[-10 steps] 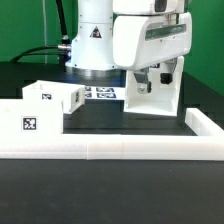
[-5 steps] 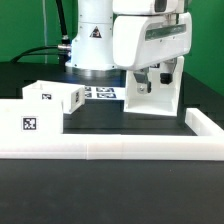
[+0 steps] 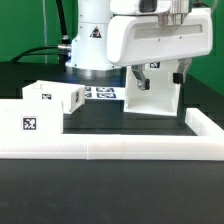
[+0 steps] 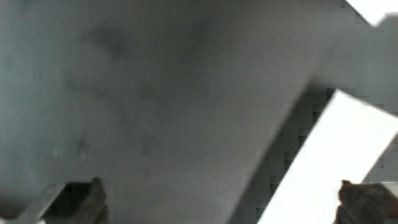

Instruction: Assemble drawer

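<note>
Since the pincer (image 4: 217, 200) hangs spread and empty by the housing (image 3: 155, 98), I judge it is lining up a grasp.

A green backdrop (image 3: 25, 25) stands behind the black table (image 3: 100, 190).

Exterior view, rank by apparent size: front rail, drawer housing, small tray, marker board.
1. front rail, spans the frame, nearest camera
2. drawer housing, partly behind arm
3. small tray
4. marker board, partly hidden, farther back: unsure
</note>
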You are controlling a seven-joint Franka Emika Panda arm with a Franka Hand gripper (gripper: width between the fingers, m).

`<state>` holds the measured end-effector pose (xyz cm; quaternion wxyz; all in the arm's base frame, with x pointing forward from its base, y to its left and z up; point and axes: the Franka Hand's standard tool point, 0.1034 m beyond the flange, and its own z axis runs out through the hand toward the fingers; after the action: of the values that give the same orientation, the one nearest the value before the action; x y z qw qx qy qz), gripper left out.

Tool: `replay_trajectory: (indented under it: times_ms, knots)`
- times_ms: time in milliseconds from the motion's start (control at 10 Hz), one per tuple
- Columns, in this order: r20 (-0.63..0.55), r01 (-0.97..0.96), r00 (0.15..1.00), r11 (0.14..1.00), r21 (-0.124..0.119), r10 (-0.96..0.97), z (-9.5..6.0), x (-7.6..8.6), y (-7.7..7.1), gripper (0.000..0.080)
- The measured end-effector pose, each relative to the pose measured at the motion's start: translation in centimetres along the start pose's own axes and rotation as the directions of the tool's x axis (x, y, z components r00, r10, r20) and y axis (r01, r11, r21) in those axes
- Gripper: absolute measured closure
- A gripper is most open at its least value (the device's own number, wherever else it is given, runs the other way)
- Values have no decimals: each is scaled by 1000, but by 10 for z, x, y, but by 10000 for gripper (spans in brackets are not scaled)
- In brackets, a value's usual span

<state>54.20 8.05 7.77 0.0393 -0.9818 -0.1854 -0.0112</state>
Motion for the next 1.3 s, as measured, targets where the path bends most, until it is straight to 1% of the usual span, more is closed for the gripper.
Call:
replay_trajectory:
  times_ms: [100,200,300,400,500,600,700,900,1100,1200,1300]
  knots:
    - [0,-21,1000,1000,0,21,0,0,1,150]
    - [0,-107,994,994,3,107,0,0,0,150]
    - [0,-136,991,991,4,136,1,0,-1,150]
    - [0,-223,975,975,6,223,1,0,-2,150]
    - [1,-360,933,933,5,360,-2,-3,-8,150]
    - [0,-442,897,897,2,442,-7,-6,-15,150]
    - [-2,-467,884,884,-2,467,-14,-7,-21,150]
    - [-18,-452,892,892,-6,452,-36,-8,-38,150]
    - [-36,-438,898,899,-10,438,-60,-19,-53,150]
    - [-44,-428,903,904,-10,427,-66,-23,-54,150]
    - [-40,-430,902,903,-11,429,-63,-23,-54,150]
